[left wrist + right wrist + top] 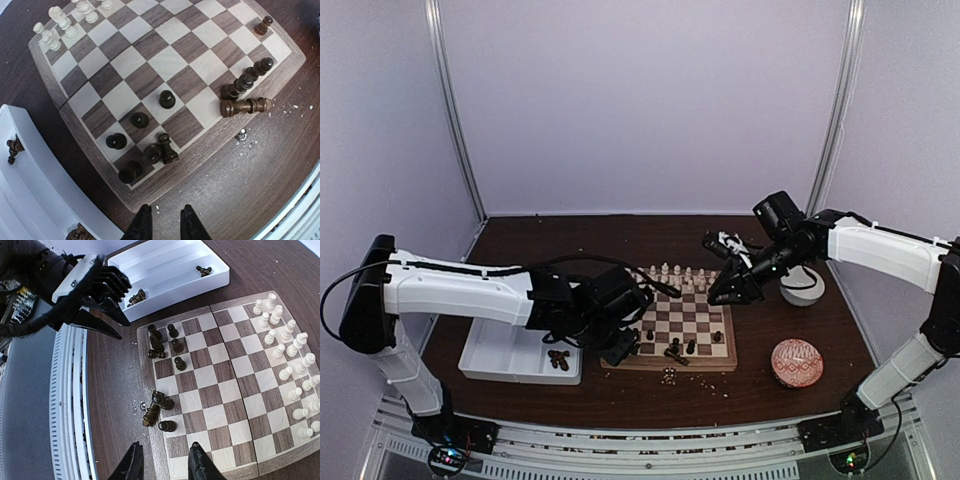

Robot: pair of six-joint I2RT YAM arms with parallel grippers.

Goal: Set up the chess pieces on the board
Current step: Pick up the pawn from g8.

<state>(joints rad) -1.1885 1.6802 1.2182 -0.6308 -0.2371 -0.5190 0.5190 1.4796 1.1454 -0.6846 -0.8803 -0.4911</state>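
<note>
The board (700,322) lies in the middle of the table. Cream-white chess pieces (680,272) stand in rows on its far side and show in the right wrist view (290,365). Several dark pieces (150,152) stand crowded at the near left corner. More stand at the near edge, where one dark piece (245,106) lies fallen. My left gripper (165,220) hovers just off that near left corner, open, with nothing between its fingers. My right gripper (165,460) hangs open and empty above the board's right side (725,293).
A white divided tray (490,360) left of the board holds a few dark pieces (558,358). A red patterned bowl (797,362) and a white bowl (803,288) stand to the right. Pale crumbs (670,377) lie by the near edge.
</note>
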